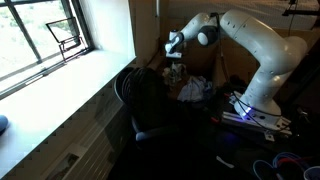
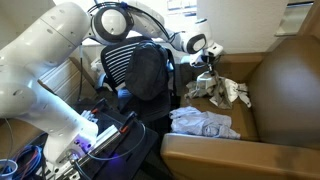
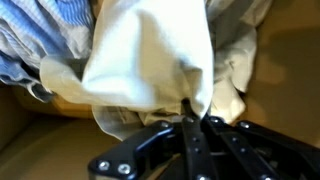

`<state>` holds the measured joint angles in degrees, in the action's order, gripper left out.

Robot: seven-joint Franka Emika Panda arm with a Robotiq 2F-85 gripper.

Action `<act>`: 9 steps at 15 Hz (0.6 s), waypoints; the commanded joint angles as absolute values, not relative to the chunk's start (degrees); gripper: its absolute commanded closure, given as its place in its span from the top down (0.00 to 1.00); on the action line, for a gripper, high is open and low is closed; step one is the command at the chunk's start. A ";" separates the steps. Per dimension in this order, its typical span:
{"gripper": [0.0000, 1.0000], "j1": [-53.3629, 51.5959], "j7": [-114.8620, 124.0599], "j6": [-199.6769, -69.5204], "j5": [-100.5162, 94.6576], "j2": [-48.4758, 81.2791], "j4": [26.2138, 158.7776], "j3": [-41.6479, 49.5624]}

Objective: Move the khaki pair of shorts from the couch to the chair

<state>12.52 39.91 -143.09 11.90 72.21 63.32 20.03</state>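
The khaki shorts (image 3: 150, 60) fill the wrist view as pale cream cloth, pinched between my closed fingertips. My gripper (image 3: 195, 118) is shut on a fold of them. In an exterior view my gripper (image 2: 207, 68) holds the shorts (image 2: 218, 92) over the brown couch (image 2: 285, 85), and they still trail onto the seat. The black mesh chair (image 2: 140, 70) stands beside the couch arm. In an exterior view my gripper (image 1: 177, 66) hangs above the pale cloth (image 1: 195, 90), behind the dark chair (image 1: 150, 100).
A light blue garment (image 2: 205, 122) lies on the couch seat near the front; blue striped cloth (image 3: 30, 40) shows beside the shorts. The robot base with cables (image 2: 95, 135) stands by the chair. A window and sill (image 1: 60, 70) run along one side.
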 commanded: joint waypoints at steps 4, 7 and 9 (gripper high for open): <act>0.01 8.44 35.58 -169.18 12.51 53.90 82.84 20.02; 0.01 8.80 34.73 -182.45 13.26 46.73 90.08 16.91; 0.01 11.02 34.41 -190.85 12.82 41.47 95.07 12.16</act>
